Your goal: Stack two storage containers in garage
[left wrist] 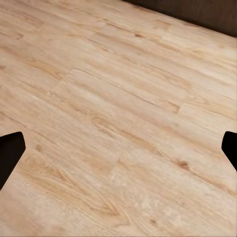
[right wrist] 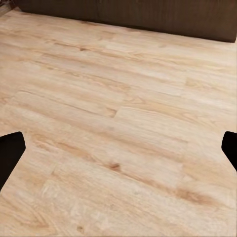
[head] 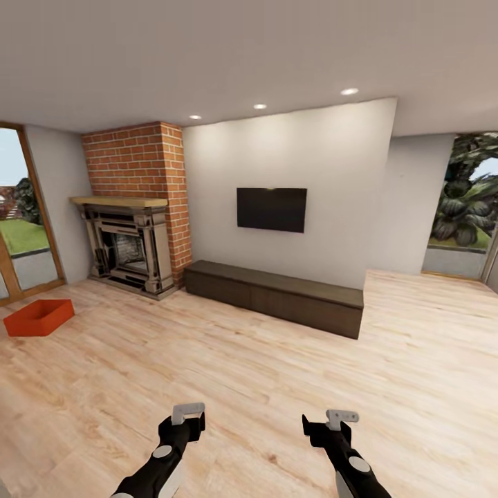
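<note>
- Living room: one orange-red storage container [head: 39, 317] sits far left by the fireplace [head: 130, 250].
- Left tool [head: 188, 413] and right tool [head: 342, 417] hang open, empty.
- Risk: clipping the low cabinet [head: 277, 296] while turning.

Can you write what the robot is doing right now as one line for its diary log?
place: living room | storage container: on wood floor by fireplace, untouched | left gripper: open, empty | right gripper: open, empty

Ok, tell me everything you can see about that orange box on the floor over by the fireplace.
The storage container is an orange-red rectangular box, open-topped, with thin plain walls that look like plastic. It appears empty and sits upright and flat on the light wood plank floor, at the far left of the head view, in front of the wood-framed glass door and left of the brick fireplace. Nothing else touches it.
</note>
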Robot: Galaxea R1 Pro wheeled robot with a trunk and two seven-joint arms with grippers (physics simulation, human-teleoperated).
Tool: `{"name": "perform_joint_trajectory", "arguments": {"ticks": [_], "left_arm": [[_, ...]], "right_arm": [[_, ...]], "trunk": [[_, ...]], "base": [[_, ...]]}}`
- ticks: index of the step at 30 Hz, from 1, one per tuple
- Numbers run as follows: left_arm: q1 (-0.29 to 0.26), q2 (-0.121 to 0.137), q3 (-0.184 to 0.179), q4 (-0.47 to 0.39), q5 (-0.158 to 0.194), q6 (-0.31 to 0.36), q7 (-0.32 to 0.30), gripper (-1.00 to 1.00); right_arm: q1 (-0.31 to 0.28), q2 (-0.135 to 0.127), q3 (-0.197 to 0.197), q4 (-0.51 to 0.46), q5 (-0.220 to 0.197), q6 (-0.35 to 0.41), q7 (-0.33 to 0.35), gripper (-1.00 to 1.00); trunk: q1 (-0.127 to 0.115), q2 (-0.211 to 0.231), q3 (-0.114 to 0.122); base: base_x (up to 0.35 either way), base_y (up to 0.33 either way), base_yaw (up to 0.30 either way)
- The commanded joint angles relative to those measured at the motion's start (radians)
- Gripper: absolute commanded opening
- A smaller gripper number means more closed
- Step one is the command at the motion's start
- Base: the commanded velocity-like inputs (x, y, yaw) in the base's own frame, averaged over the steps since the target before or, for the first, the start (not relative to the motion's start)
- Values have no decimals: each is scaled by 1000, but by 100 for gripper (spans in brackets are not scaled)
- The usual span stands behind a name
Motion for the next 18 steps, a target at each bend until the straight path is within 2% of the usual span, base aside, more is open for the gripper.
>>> {"name": "perform_joint_trajectory", "arguments": {"ticks": [1,12,18], "left_arm": [[0,-1,5,1,-3,-4,0,100],[0,0,2,0,-4,-1,1,100],[0,0,-1,0,-4,2,1,100]], "right_arm": [[0,-1,5,1,-10,-4,-4,100],[0,-1,5,1,-11,-4,-4,100],[0,-1,5,1,-11,-4,-4,100]], "trunk": [[1,-1,0],[1,-1,0],[1,-1,0]], "base": [[331,0,1],[331,0,2],[331,0,176]]}}
